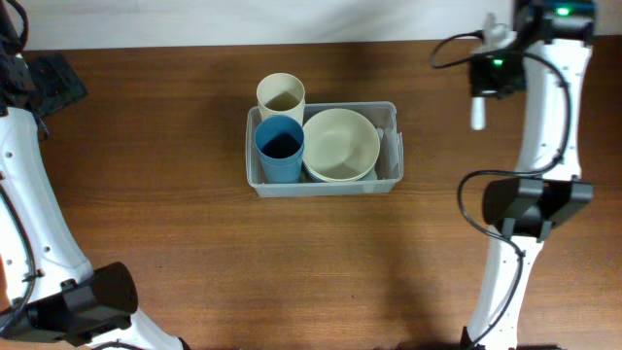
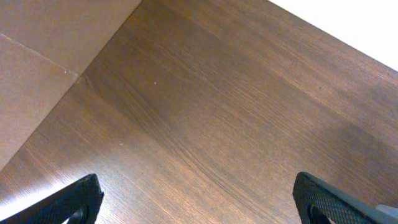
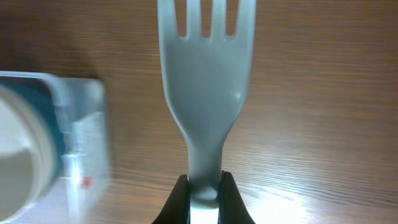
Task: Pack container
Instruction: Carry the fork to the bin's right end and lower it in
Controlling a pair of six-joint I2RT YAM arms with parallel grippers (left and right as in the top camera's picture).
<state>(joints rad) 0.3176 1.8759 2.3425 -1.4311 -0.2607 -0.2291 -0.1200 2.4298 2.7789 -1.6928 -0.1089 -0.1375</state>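
Observation:
The container [image 1: 394,146], a clear plastic bin, sits mid-table and holds a blue cup [image 1: 280,146] on its left and a cream bowl [image 1: 340,144] on its right. A cream cup [image 1: 281,94] stands at the bin's back left corner, just inside the rim. Over the table's far right, apart from the bin, my right gripper [image 1: 479,97] [image 3: 205,186] is shut on the handle of a white plastic fork [image 1: 478,117] [image 3: 205,81], tines pointing away from the jaws. The bin's corner [image 3: 81,143] shows to the fork's left. My left gripper [image 1: 53,86] [image 2: 199,205] hangs open over bare wood at the far left.
Both arm bases stand at the table's front corners, the left one [image 1: 92,301] and the right one [image 1: 530,199]. The table's far edge runs just behind the cream cup. Cables [image 1: 466,209] loop beside the right arm.

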